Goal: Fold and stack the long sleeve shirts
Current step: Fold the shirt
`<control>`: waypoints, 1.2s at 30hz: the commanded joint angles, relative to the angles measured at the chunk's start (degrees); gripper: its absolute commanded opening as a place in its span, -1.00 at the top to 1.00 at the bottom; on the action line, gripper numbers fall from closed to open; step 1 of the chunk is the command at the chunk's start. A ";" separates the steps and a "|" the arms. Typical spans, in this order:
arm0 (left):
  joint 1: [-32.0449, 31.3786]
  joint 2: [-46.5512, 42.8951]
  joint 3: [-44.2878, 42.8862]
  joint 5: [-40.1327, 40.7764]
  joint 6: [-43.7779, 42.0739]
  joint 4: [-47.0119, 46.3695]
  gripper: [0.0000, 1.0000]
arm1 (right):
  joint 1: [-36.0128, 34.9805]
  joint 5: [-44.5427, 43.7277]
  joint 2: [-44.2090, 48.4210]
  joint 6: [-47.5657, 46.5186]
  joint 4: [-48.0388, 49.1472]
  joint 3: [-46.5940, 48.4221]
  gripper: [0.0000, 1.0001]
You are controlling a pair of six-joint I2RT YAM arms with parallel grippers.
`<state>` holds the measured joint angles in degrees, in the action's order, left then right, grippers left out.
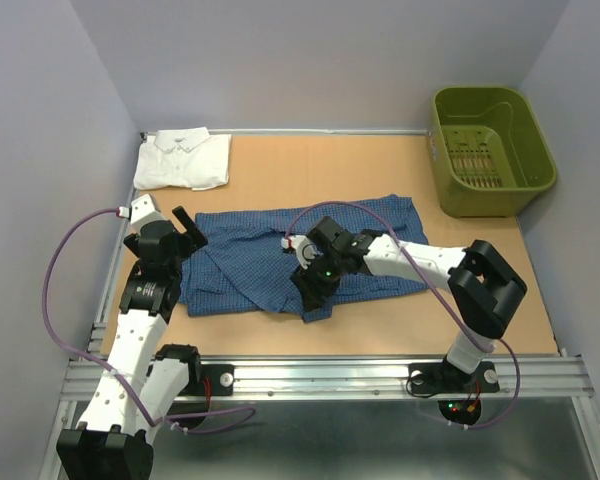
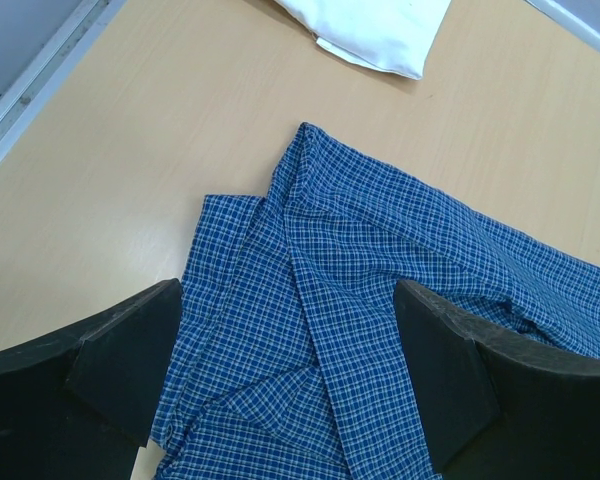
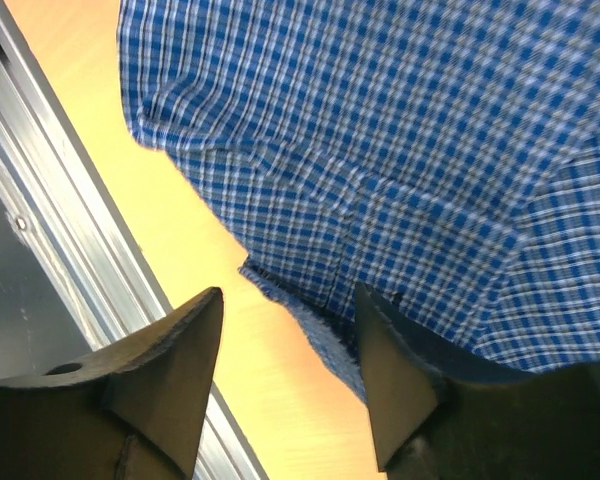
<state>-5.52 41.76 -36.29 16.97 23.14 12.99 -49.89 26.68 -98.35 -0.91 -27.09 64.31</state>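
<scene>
Top external view showed the dark blue checked shirt (image 1: 300,255) lying rumpled across the middle of the desk (image 1: 320,170). The folded white shirt (image 1: 183,160) sat at the far left corner, well apart from it, and an olive-green basket (image 1: 480,205) stood at the far right corner. The left gripper (image 2: 288,370) hung wide open above the blue shirt's left end, holding nothing. The right gripper (image 3: 288,320) was also spread open at the shirt's near hem, with the hem between its fingers but not clamped.
</scene>
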 commanded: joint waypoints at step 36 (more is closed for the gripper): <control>0.07 -0.19 0.52 -0.54 -1.08 -3.06 -0.97 | -2.23 -12.88 -5.54 -7.18 -1.30 10.30 -0.74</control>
<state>-5.52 41.82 -36.23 16.47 22.94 12.58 -52.05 12.45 -102.91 -6.66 -30.06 69.93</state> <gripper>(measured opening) 0.986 0.869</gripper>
